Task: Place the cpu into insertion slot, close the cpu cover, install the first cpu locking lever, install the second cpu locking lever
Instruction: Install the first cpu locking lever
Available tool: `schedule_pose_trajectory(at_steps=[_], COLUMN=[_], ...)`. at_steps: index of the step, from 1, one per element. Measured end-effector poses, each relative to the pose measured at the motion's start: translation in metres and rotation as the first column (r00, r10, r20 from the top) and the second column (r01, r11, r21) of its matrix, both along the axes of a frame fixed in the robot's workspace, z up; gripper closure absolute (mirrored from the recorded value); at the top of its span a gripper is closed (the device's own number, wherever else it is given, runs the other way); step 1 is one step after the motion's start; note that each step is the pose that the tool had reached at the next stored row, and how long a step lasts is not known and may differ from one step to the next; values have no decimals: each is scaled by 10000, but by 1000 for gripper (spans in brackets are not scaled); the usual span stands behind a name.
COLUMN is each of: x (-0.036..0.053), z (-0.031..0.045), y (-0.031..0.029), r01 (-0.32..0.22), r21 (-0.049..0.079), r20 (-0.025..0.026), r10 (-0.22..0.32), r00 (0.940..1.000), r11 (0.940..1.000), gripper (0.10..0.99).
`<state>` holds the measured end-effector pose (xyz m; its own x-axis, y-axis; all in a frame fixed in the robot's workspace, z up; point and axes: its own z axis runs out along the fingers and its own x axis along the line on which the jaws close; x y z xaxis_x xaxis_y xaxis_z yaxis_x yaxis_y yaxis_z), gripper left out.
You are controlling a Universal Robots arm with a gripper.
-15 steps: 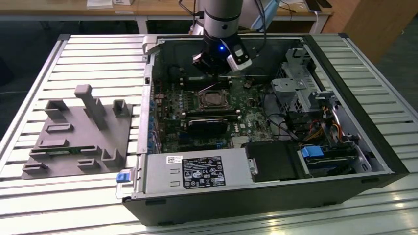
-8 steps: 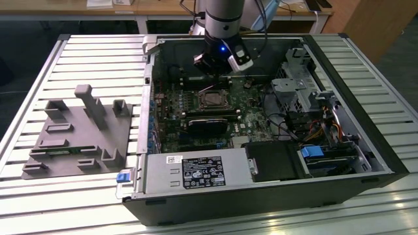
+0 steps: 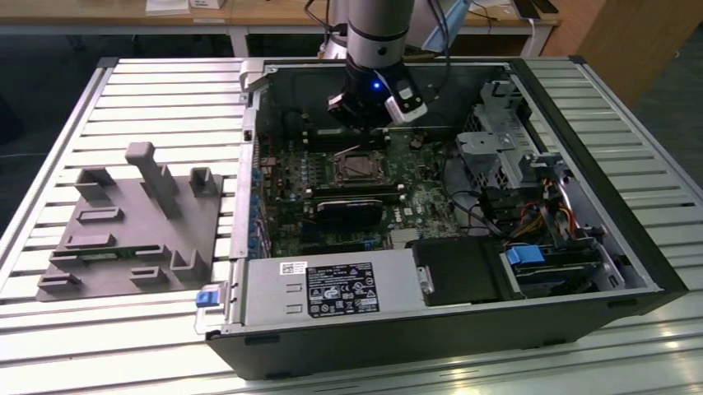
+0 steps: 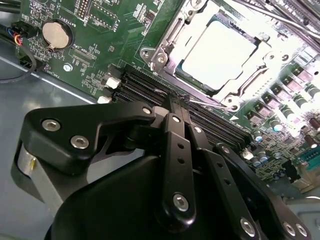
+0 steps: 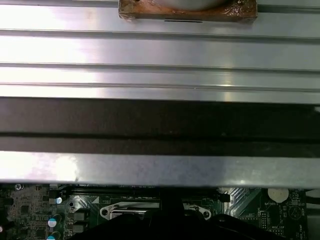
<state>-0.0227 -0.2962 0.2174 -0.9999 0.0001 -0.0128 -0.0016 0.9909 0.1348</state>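
Observation:
In the exterior view my gripper (image 3: 360,136) hangs inside the open computer case, just behind the insertion slot (image 3: 357,167) on the green board. In the second wrist view the cpu (image 4: 220,52) lies in the slot, its pale silver top showing through the cpu cover (image 4: 167,40), which lies flat over it. My black fingers (image 4: 172,120) come together at the slot's near edge, beside a thin wire locking lever (image 4: 210,103) that runs along that edge. Nothing is visibly held. The first wrist view catches the slot's metal rim (image 5: 150,212) past the case wall.
Black memory slots (image 4: 145,90) and a coin battery (image 4: 56,34) lie next to my fingers. A drive cage (image 3: 505,148) with cables fills the case at the exterior view's right, and a power supply (image 3: 318,288) sits in front. A grey fixture tray (image 3: 132,230) rests on the slatted table.

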Motion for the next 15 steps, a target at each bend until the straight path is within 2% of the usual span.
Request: schedule_pose_trajectory(at_steps=[15], x=[7], z=[-17], y=[0], r01=[0], r21=[-1], r20=[0], r10=[0], r00=[10000], r11=[10000], gripper=[980])
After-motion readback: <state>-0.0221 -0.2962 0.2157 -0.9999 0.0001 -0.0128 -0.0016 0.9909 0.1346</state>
